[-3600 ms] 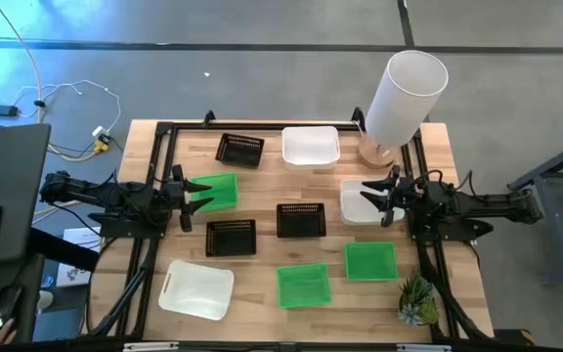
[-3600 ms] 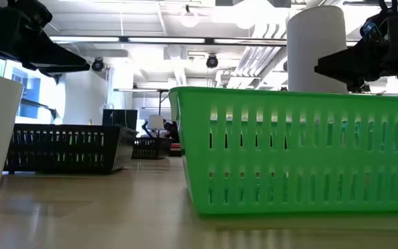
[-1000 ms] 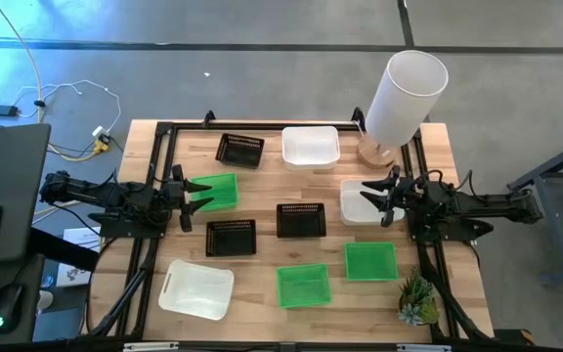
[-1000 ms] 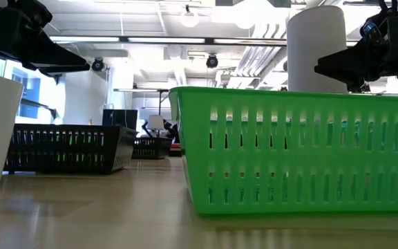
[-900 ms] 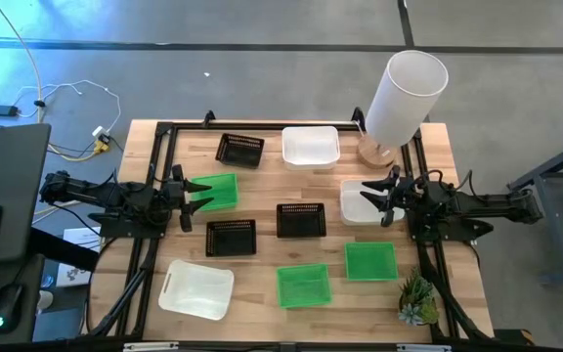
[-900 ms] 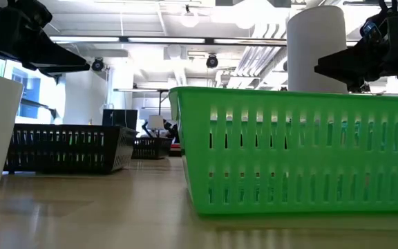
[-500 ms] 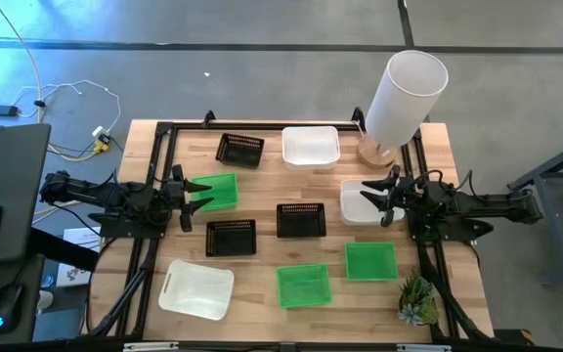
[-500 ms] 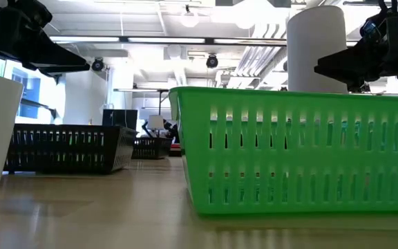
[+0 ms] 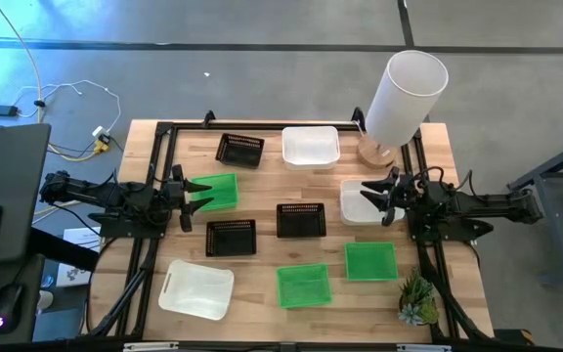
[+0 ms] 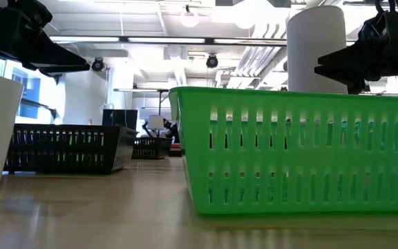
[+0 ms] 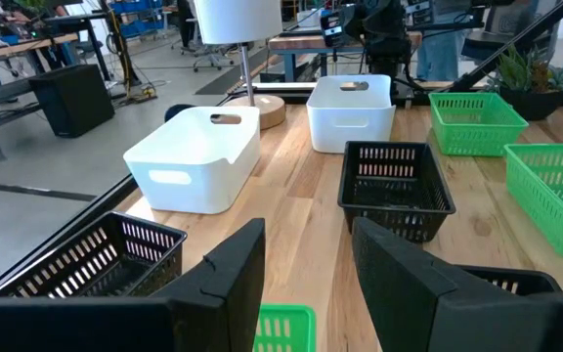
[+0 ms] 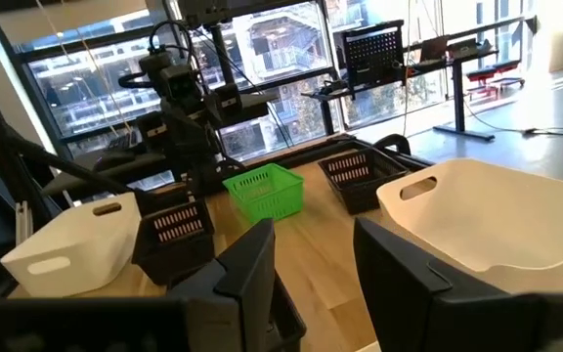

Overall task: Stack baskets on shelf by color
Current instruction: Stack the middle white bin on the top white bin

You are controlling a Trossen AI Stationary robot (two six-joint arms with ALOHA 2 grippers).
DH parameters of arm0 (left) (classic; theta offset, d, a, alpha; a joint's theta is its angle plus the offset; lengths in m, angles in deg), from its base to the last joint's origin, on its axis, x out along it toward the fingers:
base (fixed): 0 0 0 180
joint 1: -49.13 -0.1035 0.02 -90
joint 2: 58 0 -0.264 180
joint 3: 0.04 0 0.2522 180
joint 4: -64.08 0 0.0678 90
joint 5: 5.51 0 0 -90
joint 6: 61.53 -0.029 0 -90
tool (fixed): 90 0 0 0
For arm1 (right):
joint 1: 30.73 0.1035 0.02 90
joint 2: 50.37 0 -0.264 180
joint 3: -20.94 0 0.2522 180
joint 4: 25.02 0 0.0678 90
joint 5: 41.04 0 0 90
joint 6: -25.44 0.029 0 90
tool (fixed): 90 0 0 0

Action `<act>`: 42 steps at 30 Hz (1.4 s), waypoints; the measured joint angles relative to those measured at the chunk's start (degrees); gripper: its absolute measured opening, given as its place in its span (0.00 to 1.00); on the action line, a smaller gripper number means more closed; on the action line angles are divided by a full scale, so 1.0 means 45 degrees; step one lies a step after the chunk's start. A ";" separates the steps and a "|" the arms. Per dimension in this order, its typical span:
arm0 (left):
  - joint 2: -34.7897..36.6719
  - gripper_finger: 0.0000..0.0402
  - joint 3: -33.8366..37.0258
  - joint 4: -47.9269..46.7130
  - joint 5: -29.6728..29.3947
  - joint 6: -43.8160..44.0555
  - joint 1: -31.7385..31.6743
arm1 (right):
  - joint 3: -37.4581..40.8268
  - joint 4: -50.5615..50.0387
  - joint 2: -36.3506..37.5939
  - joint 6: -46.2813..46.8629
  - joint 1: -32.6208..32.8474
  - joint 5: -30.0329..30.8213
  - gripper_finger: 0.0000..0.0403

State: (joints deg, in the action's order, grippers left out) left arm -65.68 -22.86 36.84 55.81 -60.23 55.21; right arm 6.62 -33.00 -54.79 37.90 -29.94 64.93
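Nine-odd small baskets sit flat on the wooden table, three of each colour. Black ones, white ones, green ones. My left gripper hovers open over the left green basket, whose rim shows between its fingers. My right gripper hovers open over the right white basket. In the low view the near green basket fills the front.
A tall white cylinder stands on a wooden base at the far right corner. A small potted plant sits at the near right corner. A black frame runs round the table's edges. Bare wood lies between the baskets.
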 joint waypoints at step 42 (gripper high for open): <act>-0.0005 0.35 0.0000 0.0000 0.0003 0.1140 -0.0010 | -0.2987 -0.1335 -0.1043 -0.0878 -0.0004 0.0857 0.52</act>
State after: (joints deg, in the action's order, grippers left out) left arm -65.70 -22.86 36.84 55.82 -55.10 55.17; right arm -6.81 -39.01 -59.49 33.95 -29.95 68.78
